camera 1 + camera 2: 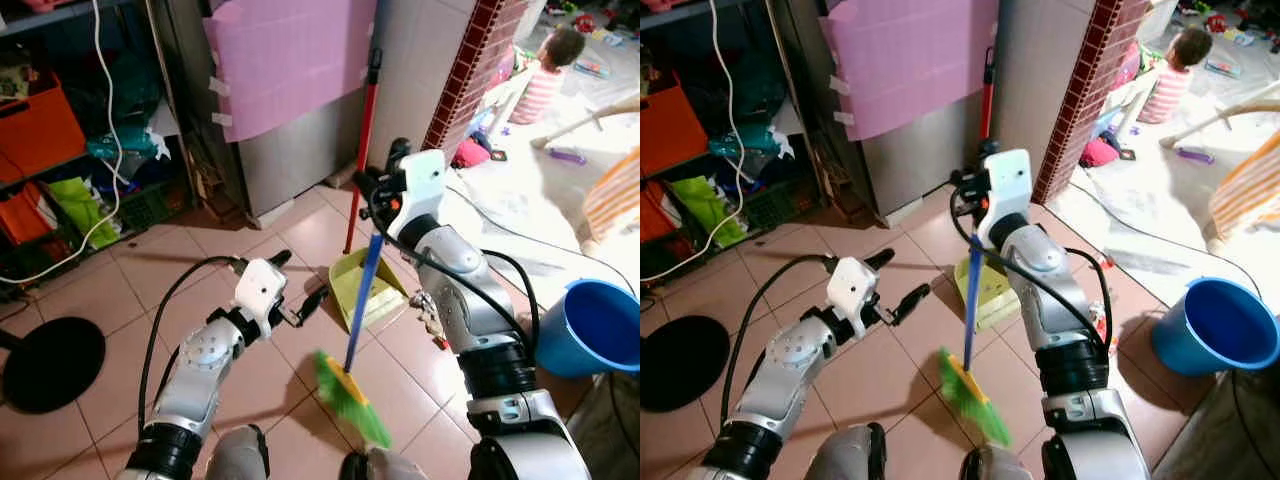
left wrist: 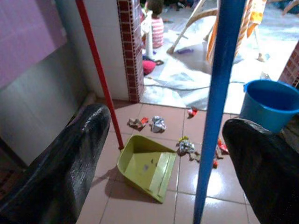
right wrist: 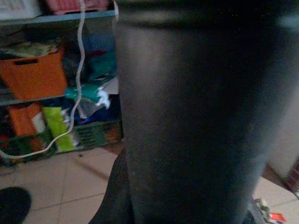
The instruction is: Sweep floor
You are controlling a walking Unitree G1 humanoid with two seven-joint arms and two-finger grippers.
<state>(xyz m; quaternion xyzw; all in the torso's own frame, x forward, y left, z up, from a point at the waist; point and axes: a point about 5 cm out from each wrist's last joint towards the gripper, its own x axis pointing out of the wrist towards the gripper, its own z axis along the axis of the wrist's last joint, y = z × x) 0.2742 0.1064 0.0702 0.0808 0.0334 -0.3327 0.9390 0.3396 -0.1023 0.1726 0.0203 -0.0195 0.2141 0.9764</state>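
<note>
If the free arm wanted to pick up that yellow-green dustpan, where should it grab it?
Probably by the red handle, which rises upright from the dustpan and leans against the wall. The open left gripper could come from the side and close across it, away from the blue broom.

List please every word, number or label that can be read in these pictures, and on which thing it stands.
There is no readable text.
The pink sheet taped on the metal cabinet is blank.
The orange boxes on the shelf, the blue bucket and the yellow dustpan carry no lettering that I can make out.
The broom shows none either.
</note>
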